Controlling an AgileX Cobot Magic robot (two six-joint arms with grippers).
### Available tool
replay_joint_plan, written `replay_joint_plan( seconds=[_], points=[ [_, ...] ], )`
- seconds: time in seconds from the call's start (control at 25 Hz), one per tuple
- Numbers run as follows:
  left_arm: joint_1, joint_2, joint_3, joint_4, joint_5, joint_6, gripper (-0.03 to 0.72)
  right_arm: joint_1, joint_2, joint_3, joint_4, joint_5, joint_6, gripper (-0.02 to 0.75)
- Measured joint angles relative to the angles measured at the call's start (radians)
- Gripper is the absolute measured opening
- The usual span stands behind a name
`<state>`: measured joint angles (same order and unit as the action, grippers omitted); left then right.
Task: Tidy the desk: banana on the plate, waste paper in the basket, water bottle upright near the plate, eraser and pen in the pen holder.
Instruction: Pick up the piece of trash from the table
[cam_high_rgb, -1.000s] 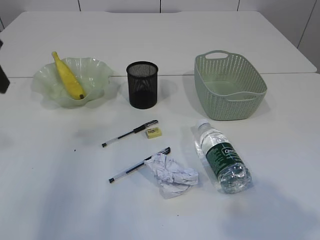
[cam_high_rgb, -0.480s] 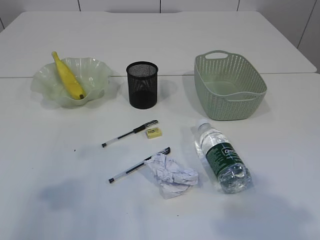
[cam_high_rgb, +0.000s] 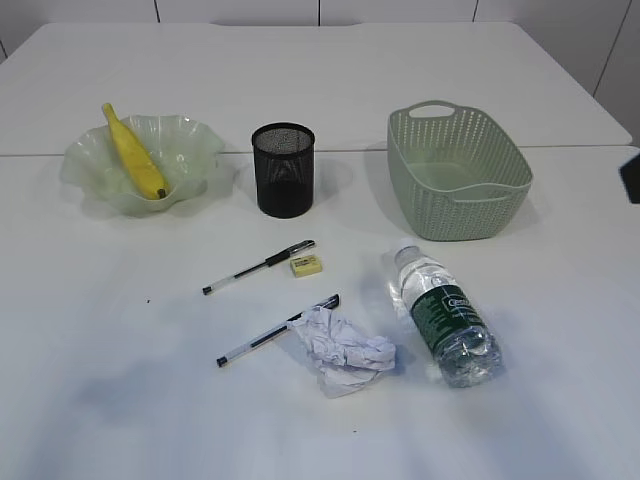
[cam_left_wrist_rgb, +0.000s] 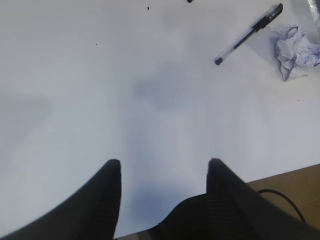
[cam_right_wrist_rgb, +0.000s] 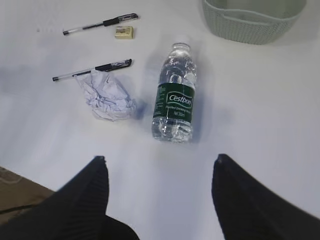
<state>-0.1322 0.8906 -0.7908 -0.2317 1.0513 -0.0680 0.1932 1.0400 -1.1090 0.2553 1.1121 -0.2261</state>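
The white desk (cam_high_rgb: 120, 400) carries everything. The sage-green woven basket (cam_high_rgb: 460, 175) sits at the back right, its long axis running front to back, a handle at the far end. At the back left, the ruffled pale-green plate (cam_high_rgb: 190, 150) holds the banana (cam_high_rgb: 135, 155), which lies diagonally with its stem end up over the far-left rim. The water bottle (cam_high_rgb: 443, 312) lies on its side at front right, white cap pointing away toward the basket. The black mesh pen holder (cam_high_rgb: 284, 170) stands upright between plate and basket. The crumpled waste paper (cam_high_rgb: 345, 352) lies left of the bottle, touching the cap end of the nearer pen (cam_high_rgb: 272, 333); both pens slant up to the right, and the eraser (cam_high_rgb: 306, 265) sits just beside the farther pen (cam_high_rgb: 255, 268). The left gripper (cam_left_wrist_rgb: 164, 165) hangs over bare desk, jaws apart, holding nothing. The right gripper (cam_right_wrist_rgb: 160, 162) hangs just short of the bottle's base, seemingly above the desk, jaws wide and empty.
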Motion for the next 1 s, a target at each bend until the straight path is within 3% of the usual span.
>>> replay_joint_plan(
  seconds=[0.48, 0.72, 1.0],
  points=[
    [0.0, 0.0, 0.0, 0.004, -0.029, 0.0, 0.391, 0.345, 0.49, -0.245, -0.197, 0.055, 0.015, 0.48],
    [0.0, 0.0, 0.0, 0.004, -0.038, 0.0, 0.391, 0.365, 0.704, -0.284, -0.199, 0.051, 0.018, 0.485],
    [0.0, 0.0, 0.0, 0.006, -0.056, 0.0, 0.391, 0.377, 0.802, -0.315, -0.13, -0.009, -0.016, 0.616]
  ],
)
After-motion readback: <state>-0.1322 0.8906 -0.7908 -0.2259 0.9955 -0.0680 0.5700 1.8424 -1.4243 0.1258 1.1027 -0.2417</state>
